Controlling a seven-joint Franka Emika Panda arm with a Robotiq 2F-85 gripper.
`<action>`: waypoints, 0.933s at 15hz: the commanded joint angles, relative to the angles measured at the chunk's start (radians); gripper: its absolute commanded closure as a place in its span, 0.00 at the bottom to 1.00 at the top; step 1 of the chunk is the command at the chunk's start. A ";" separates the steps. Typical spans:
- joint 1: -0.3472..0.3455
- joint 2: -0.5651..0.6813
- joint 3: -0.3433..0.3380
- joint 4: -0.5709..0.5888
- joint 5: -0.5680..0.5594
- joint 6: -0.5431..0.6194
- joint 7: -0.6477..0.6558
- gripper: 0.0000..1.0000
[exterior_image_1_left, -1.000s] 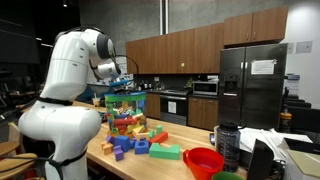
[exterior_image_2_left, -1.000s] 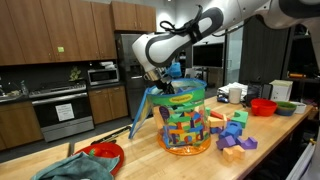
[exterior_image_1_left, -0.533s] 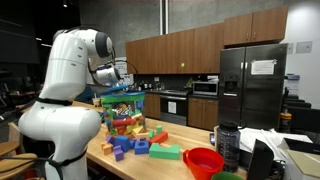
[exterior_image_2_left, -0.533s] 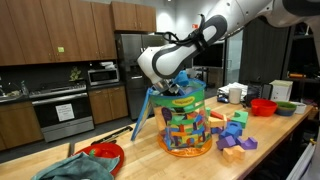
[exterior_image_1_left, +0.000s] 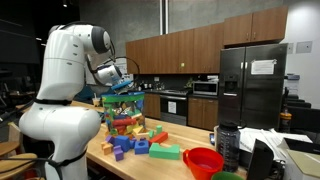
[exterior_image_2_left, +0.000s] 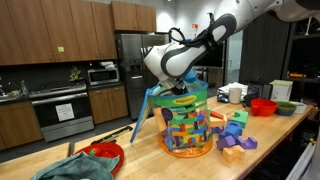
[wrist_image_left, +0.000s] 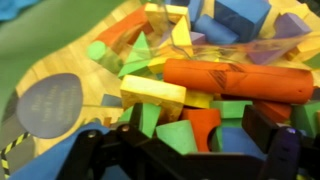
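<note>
A: What's different from a second ago?
B: The arm has swung over. The gripper (exterior_image_2_left: 178, 92) now reaches down into the mouth of the clear tub of blocks (exterior_image_2_left: 187, 125). Before, it sat off toward the side where the blue lid (exterior_image_2_left: 146, 112) leans against the tub. In both exterior views the arm's upper links are at about the same height.

A: Jaws?
B: Wide apart, nothing in them, same as before. In the wrist view the fingers straddle the top layer. An orange cylinder (wrist_image_left: 238, 80) and a yellow block (wrist_image_left: 152, 92) lie just under them. No contact as far as I can tell.

A: Has the tub shifted?
B: No. It's upright on the wooden counter (exterior_image_2_left: 150, 162), and the loose blocks (exterior_image_2_left: 235, 140) are still just beside it. The pile looks unchanged.

A: Meaning?
B: I'd call it pure positioning. The gripper is lined up over the blocks, but nothing is grasped and nothing disturbed.
</note>
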 joint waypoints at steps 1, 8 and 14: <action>-0.008 -0.040 -0.014 -0.025 -0.103 0.009 0.009 0.00; -0.010 -0.006 0.004 0.001 -0.003 0.134 0.060 0.00; 0.001 -0.005 0.002 -0.019 0.037 0.196 0.106 0.00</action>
